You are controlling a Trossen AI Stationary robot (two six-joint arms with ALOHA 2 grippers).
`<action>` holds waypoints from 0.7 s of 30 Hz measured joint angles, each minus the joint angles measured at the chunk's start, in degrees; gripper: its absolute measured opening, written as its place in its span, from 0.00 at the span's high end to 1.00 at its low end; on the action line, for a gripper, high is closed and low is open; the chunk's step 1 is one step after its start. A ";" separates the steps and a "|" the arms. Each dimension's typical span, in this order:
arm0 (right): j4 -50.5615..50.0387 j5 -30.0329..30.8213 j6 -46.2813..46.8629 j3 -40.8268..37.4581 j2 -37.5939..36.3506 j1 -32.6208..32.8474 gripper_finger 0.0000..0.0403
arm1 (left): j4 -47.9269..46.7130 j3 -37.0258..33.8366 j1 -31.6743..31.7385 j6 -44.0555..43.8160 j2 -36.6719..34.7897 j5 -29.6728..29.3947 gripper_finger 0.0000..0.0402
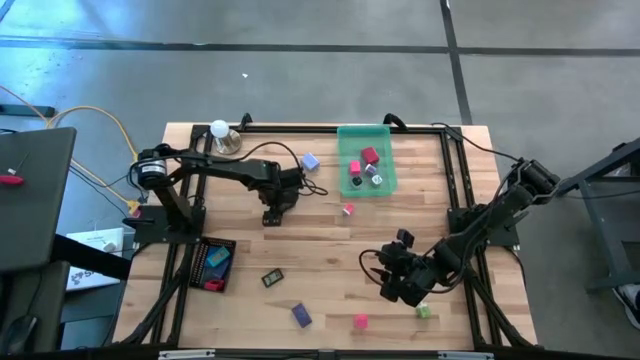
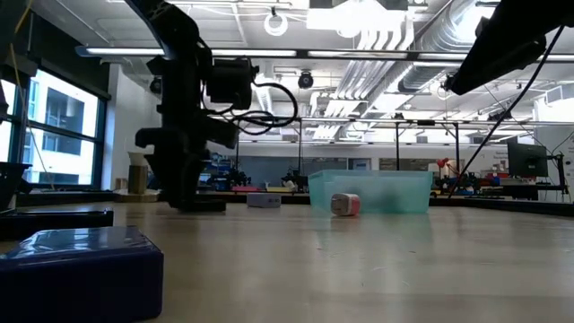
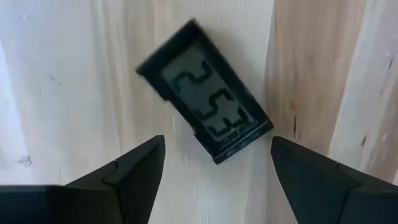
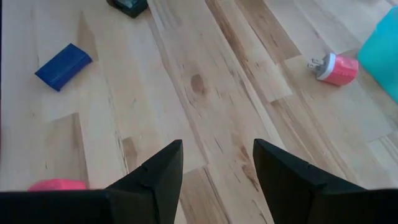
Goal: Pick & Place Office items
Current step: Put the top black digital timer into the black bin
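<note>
Left gripper (image 3: pixel 214 168) hangs low over the wooden table (image 1: pixel 330 250), fingers spread wide and holding nothing, straddling a small black digital clock (image 3: pixel 204 106) that lies flat just ahead of the tips, left of the green tray (image 1: pixel 366 160). Right gripper (image 4: pixel 214 165) sits half open and empty over bare wood, well below the tray. Pink plug (image 4: pixel 336 67) lies just beside the tray; blue block (image 4: pixel 62 65) farther off.

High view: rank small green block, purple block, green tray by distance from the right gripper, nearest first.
From the right gripper, low on the table's right side:
1. Small green block, just beside it near the front edge.
2. Purple block, front centre.
3. Translucent green tray, at the far edge.
</note>
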 joint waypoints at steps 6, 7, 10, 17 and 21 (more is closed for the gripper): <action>0.06 -0.01 0.00 0.00 0.00 -0.02 0.55 | 0.42 0.02 0.04 -0.14 0.00 -0.02 0.29; 0.15 0.00 0.00 0.00 0.00 -0.02 0.55 | 0.59 0.02 0.04 -0.63 0.00 -0.04 0.29; 0.30 0.00 0.00 0.00 0.00 0.00 0.55 | 1.68 0.02 0.04 -3.24 0.00 -0.03 0.29; 0.38 0.00 0.00 0.00 0.00 -0.02 0.55 | 2.71 0.02 0.04 -9.54 0.00 0.04 0.29; 0.35 0.00 0.00 0.00 0.00 0.00 0.55 | 3.44 0.02 0.04 -15.14 0.00 0.04 0.29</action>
